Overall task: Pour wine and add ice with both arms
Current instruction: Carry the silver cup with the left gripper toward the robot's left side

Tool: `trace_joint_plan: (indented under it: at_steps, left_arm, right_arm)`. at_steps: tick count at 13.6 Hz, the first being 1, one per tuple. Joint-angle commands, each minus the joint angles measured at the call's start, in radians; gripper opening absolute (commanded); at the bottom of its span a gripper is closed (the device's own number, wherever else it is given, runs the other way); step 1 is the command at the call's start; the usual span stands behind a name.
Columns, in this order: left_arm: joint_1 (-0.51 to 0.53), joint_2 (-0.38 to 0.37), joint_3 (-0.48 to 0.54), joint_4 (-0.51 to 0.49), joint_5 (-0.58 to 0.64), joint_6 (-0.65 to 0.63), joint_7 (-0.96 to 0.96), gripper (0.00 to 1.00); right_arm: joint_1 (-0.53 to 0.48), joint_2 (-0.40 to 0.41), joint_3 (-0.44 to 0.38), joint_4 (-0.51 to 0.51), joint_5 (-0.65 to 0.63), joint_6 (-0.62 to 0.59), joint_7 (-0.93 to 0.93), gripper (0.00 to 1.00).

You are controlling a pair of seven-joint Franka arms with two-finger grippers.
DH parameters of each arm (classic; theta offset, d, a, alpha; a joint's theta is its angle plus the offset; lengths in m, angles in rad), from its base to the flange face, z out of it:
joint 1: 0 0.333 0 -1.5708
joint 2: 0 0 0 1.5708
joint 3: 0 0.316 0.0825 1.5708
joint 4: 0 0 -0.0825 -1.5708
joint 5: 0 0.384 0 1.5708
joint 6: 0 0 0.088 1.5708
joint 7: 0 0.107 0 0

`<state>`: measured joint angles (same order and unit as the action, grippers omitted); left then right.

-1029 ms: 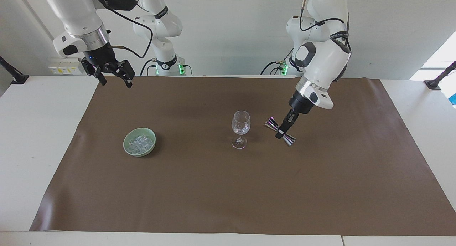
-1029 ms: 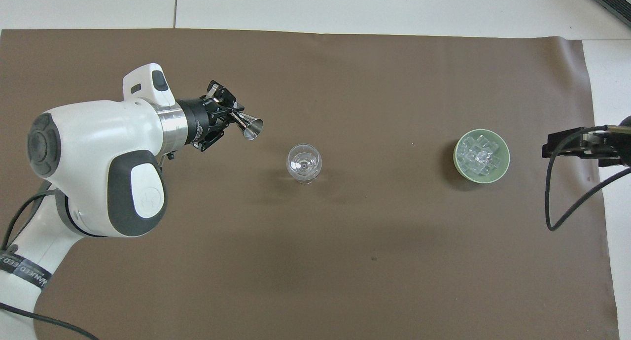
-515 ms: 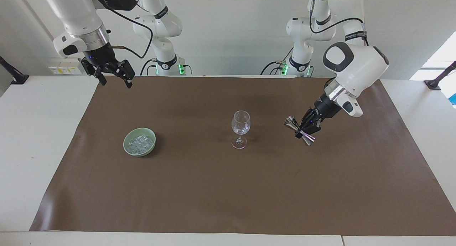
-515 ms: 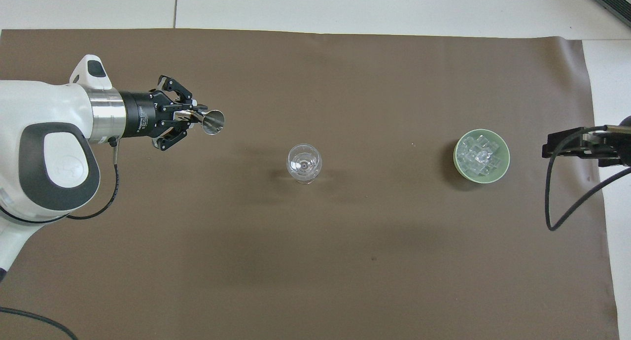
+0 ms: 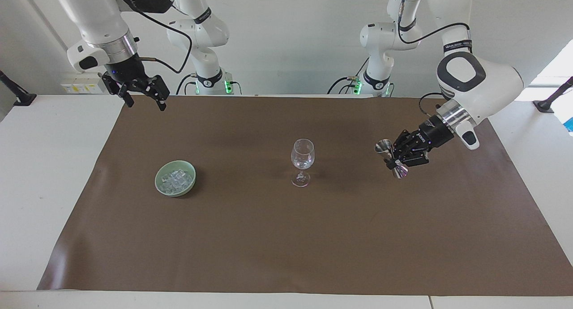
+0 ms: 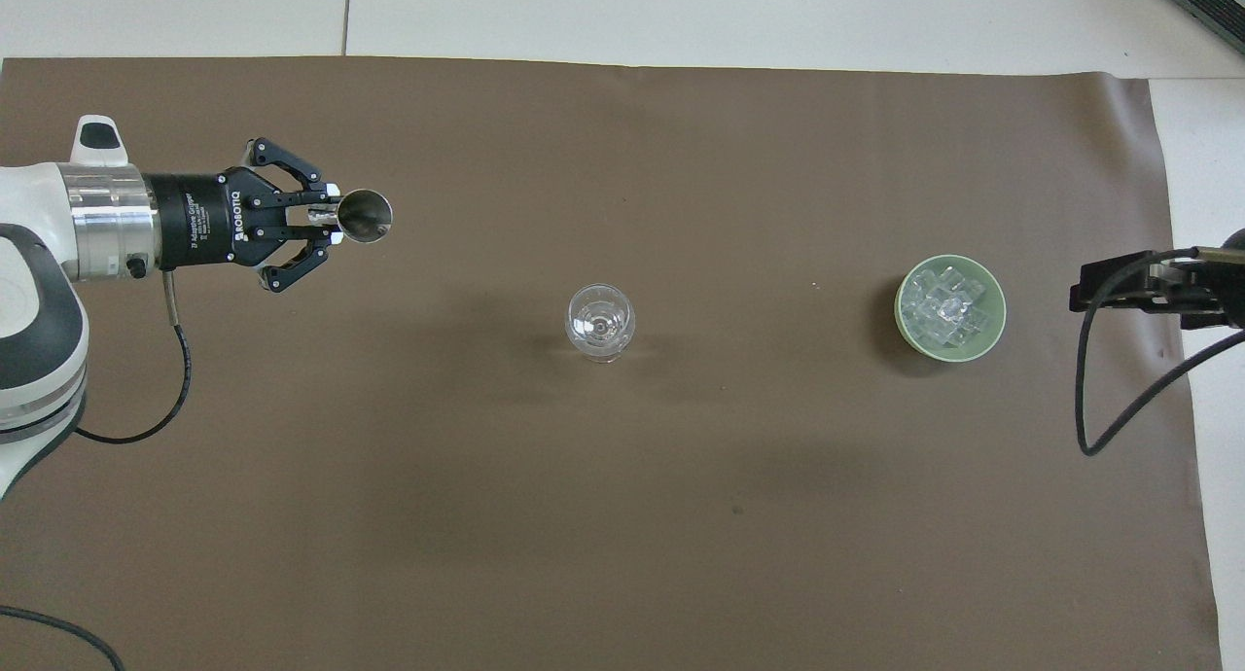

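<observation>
A clear stemmed wine glass [image 5: 303, 159] [image 6: 600, 321] stands upright mid-mat. I cannot tell whether wine is in it. My left gripper [image 5: 396, 158] [image 6: 331, 222] is shut on the waist of a small metal jigger [image 5: 389, 156] [image 6: 365, 216]. It holds the jigger tilted, mouth up, above the mat toward the left arm's end, well apart from the glass. The ice [image 5: 177, 180] [image 6: 945, 306] is heaped in a pale green bowl [image 5: 156, 179] [image 6: 898, 307] toward the right arm's end. My right gripper [image 5: 147, 104] [image 6: 1078, 295] hangs open and empty over the mat's edge, waiting.
A brown mat [image 5: 286, 237] covers most of the white table [image 5: 53, 165]. Black cables [image 6: 1119, 399] trail from the right arm at its end of the table. The arms' bases stand at the robots' edge.
My left arm has swung the jigger away from the glass toward its own end of the table. The jigger has turned closer to upright but is still tilted. The right arm has not moved.
</observation>
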<state>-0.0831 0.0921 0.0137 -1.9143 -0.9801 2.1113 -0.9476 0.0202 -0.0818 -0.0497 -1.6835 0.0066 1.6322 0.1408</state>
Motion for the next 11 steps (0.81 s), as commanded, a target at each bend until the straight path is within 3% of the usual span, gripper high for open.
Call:
trace_joint_plan:
  at_steps: [1,5,11]
  left_arm:
    - [0.061,0.003,-0.006,-0.014,-0.057,-0.062,0.001,0.00]
    - [0.176,0.040,-0.006,-0.038,-0.201,-0.134,0.000,0.00]
    - [0.210,0.067,-0.006,-0.106,-0.389,-0.117,0.006,0.00]
  right_arm:
    - [-0.008,-0.018,0.007,-0.016,-0.005,-0.002,-0.023,1.00]
    - [-0.008,-0.016,0.007,-0.016,-0.005,-0.002,-0.023,1.00]
    - [-0.008,-0.016,0.007,-0.016,-0.005,-0.002,-0.023,1.00]
